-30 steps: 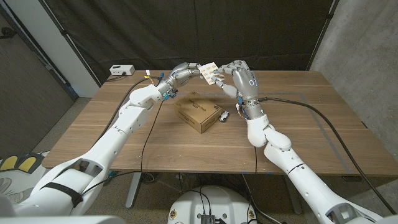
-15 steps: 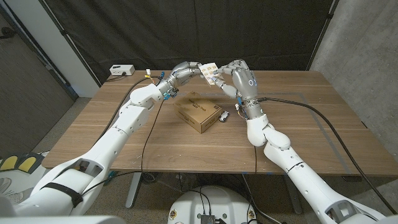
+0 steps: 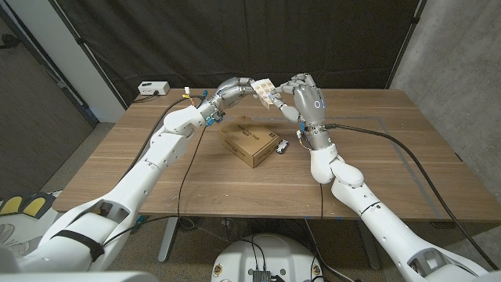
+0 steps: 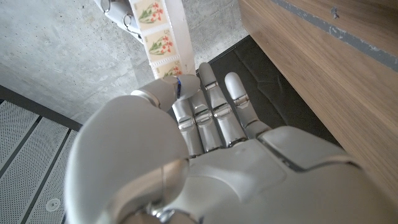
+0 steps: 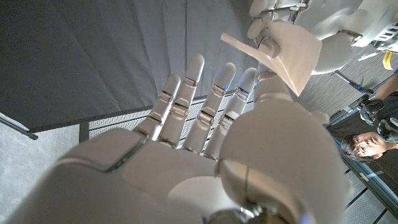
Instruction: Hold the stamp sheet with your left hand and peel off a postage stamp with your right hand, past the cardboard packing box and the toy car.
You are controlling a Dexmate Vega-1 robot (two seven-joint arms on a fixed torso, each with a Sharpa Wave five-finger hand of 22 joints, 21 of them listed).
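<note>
The stamp sheet, a pale strip printed with flower stamps, is held up in the air beyond the far side of the box. My left hand grips its near end with curled fingers. My right hand comes in from the other side. Its thumb presses on the sheet's printed face, and the fingers are on the blank back's side, pinching the free end. The cardboard packing box lies on the table below, with the small toy car just to its right.
A white device sits at the table's far left corner. A cable trails across the table from my right arm. Dark curtains hang behind. A person is at the edge of the right wrist view.
The sheet and both hands have shifted very slightly up and right; the right hand has closed a little further, while the left hold looks the same.
</note>
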